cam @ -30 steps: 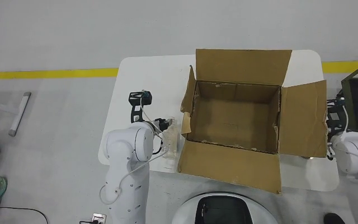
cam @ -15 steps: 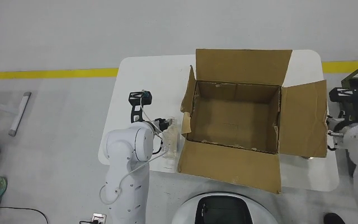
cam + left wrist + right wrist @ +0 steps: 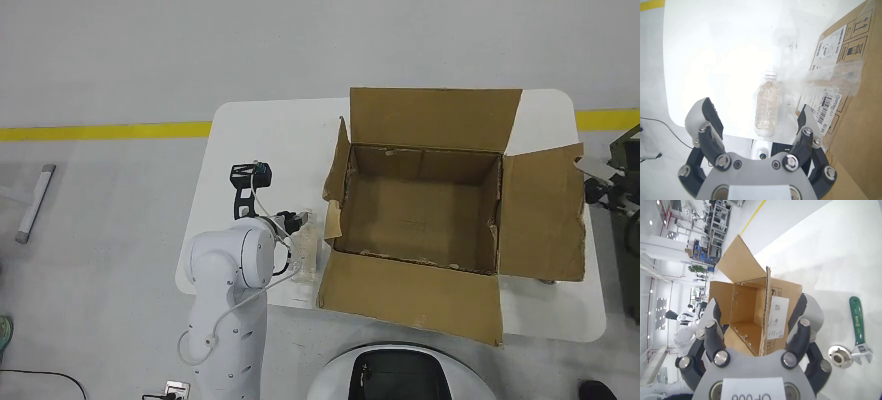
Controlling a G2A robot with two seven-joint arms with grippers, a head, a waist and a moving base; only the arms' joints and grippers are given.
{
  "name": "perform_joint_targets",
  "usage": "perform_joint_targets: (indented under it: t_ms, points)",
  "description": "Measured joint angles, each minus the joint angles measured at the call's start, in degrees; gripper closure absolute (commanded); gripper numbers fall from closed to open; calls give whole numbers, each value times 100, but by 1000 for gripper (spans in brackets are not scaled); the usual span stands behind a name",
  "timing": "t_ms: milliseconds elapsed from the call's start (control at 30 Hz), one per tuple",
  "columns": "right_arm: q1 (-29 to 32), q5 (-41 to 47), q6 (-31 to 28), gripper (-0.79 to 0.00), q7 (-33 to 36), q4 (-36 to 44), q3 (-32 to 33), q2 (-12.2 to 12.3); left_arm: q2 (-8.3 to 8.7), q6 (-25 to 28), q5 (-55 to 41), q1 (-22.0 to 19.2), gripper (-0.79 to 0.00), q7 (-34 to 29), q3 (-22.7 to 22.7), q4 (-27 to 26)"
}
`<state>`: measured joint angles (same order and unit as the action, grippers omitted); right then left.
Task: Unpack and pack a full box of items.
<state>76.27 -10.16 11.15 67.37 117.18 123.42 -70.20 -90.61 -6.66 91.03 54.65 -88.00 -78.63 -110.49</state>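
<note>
Hanging above the left part of the table point(image 3: 270, 140), the left gripper point(image 3: 757, 109) has its fingers spread wide, gripping nothing. A clear plastic bottle point(image 3: 767, 106) lies on the table below it, just beside the left wall of the cardboard box point(image 3: 420, 215). The box sits mid-table, all four flaps folded out. Off its right side, the right gripper point(image 3: 759, 303) is likewise wide and unloaded. A green-handled wrench point(image 3: 857, 321) and a metal flange point(image 3: 840, 356) lie side by side nearby.

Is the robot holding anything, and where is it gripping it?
Nothing. The left gripper is open near the bottle, and the right gripper is open too.
</note>
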Motion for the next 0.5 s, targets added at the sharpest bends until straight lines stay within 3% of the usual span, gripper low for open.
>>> perform_joint_targets:
  t_ms: [33,500]
  points:
    - [16,-22,36,-9,39,-31,-89,12,0,0,0,0,-785,0,0,0]
    - [-213,-454,292,0,-56,-339,-796,217,0,0,0,0,-785,0,0,0]
